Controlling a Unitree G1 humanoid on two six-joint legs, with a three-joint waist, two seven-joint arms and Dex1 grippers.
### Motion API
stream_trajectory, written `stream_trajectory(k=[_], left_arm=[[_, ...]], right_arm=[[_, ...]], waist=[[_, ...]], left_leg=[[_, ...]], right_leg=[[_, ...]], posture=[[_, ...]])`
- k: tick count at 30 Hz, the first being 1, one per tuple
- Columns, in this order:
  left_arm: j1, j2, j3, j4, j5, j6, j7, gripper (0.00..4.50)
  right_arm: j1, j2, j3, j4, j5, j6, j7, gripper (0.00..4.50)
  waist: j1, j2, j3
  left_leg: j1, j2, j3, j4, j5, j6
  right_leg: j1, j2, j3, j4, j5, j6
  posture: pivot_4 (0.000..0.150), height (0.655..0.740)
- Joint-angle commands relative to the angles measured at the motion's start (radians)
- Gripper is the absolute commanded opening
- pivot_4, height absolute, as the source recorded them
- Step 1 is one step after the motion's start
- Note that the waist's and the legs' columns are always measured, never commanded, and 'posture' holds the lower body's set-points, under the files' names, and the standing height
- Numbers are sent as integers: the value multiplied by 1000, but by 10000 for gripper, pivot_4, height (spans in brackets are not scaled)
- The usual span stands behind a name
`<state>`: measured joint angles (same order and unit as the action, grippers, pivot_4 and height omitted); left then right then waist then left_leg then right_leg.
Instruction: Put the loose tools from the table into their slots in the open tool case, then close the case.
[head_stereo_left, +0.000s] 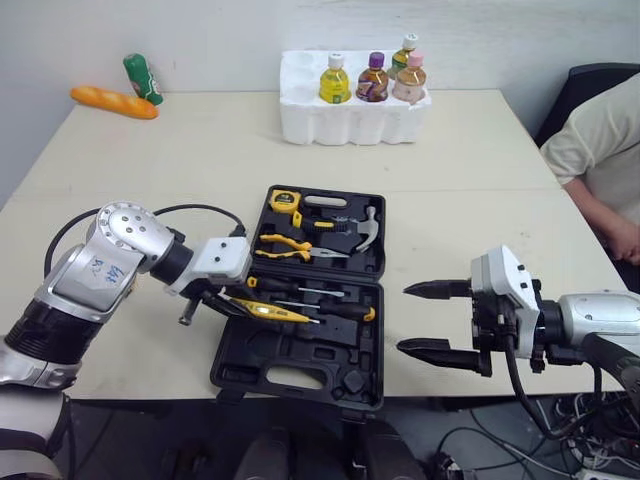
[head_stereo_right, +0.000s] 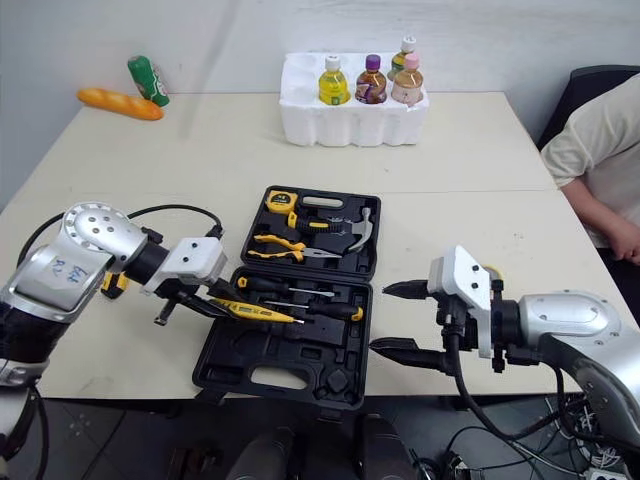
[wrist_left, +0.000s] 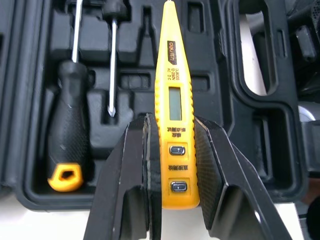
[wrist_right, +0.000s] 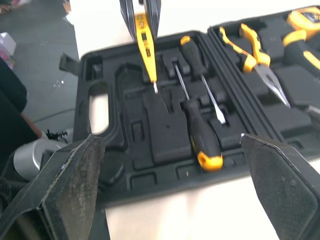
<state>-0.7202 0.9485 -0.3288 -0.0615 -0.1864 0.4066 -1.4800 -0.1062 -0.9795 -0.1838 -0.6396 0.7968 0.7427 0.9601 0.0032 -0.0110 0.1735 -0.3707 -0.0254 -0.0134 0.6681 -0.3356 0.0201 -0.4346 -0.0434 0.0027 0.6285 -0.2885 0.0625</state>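
Left gripper (wrist_left: 173, 122) pinched on the button end of the yellow voltage tester (wrist_left: 172, 75), one finger on each narrow side. The tester's tip points out over the near half of the open tool case (head_stereo_left: 290, 352), above the empty moulded slots; can't tell if it touches the plastic. Just beside it in that half lie two black-handled screwdrivers (head_stereo_left: 318, 301), seated in their slots. The far half of the case holds a yellow tape measure (head_stereo_left: 285, 199), yellow-handled pliers (head_stereo_left: 290, 247) and a hammer (head_stereo_left: 357, 230). Right gripper (head_stereo_left: 406, 318) has its fingers spread wide and holds nothing; it sits just off the case's right side, level with the near half. The case lies flat and fully open at the near edge of the table (head_stereo_left: 200, 150). A small yellow-and-black item (head_stereo_right: 113, 284) sits on the table by the left arm, unidentifiable. At the far side are a white foam tray (head_stereo_left: 310, 120) with bottles (head_stereo_left: 334, 80), a bread loaf (head_stereo_left: 113, 102) and a green can (head_stereo_left: 143, 78). A person's sleeve (head_stereo_left: 600, 130) shows at the right edge.
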Motion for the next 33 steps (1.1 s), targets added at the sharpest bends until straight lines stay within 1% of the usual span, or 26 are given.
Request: stream_trajectory(k=[1,4,9,13,17,24,25,26,28,30,31,33], left_arm=[[-50,-18,-8,30,29,-31,-22,5440],[-68,-45,-24,63,42,-41,-38,5440],[-71,-60,-69,133,107,-146,-52,5440],[-102,-110,-77,180,146,-100,1,5440],[-80,-91,-85,153,167,-104,-34,5440],[-41,-111,-82,106,175,-56,1,5440],[-40,-117,-75,103,160,-35,-1,13440],[-39,-121,-65,99,142,-16,-5,16055],[-39,-127,-40,95,121,1,8,23999],[-37,-127,-4,89,86,2,7,33665],[-31,-126,17,88,64,-16,1,37421],[-13,-133,64,102,18,-61,-3,37421]], right_arm=[[6,-30,-2,3,-53,-41,23,45000],[8,-32,2,4,-63,-45,24,45000],[-1,-24,-7,-9,-46,-24,8,45000],[8,-22,-8,-25,-40,-19,0,45000],[6,-11,-12,-25,-26,-14,-12,45000],[-12,-8,2,-9,-28,-18,-16,45000],[-16,-8,2,-9,-24,-15,-15,45000],[-18,-8,2,-11,-20,-13,-15,45000],[-20,-8,4,-13,-13,-8,-14,45000],[-17,-9,3,-17,-9,-7,-12,45000],[-15,-9,2,-19,-8,-6,-12,45000],[-13,-9,1,-21,-7,-4,-12,45000]], waist=[[0,0,0],[-1,0,0],[-2,0,0],[7,0,0],[8,0,0],[15,0,0],[17,0,0],[18,0,0],[20,0,0],[20,0,0],[20,0,0],[18,0,0]], left_leg=[[0,0,0,0,0,0],[0,0,0,0,0,0],[0,0,0,1,1,-1],[0,0,0,2,1,-1],[0,0,0,4,0,0],[0,0,0,5,0,0],[0,0,0,6,0,1],[0,0,0,6,0,1],[0,0,0,6,0,1],[0,1,-1,7,0,1],[0,1,-1,7,-1,1],[0,1,-1,7,-1,1]], right_leg=[[0,0,0,0,0,0],[0,1,0,0,0,0],[0,1,0,1,0,0],[0,1,0,1,0,0],[1,1,0,1,0,0],[2,1,0,1,0,0],[2,1,0,1,0,0],[2,1,0,1,0,0],[3,1,0,1,0,1],[3,1,0,1,0,1],[3,1,0,1,0,1],[2,1,0,1,0,1]], posture=[[1500,7367],[1500,7367],[1500,7367],[1500,7367],[1500,7367],[1500,7367],[1500,7367],[1500,7367],[1500,7367],[1500,7367],[1500,7367],[1500,7367]])
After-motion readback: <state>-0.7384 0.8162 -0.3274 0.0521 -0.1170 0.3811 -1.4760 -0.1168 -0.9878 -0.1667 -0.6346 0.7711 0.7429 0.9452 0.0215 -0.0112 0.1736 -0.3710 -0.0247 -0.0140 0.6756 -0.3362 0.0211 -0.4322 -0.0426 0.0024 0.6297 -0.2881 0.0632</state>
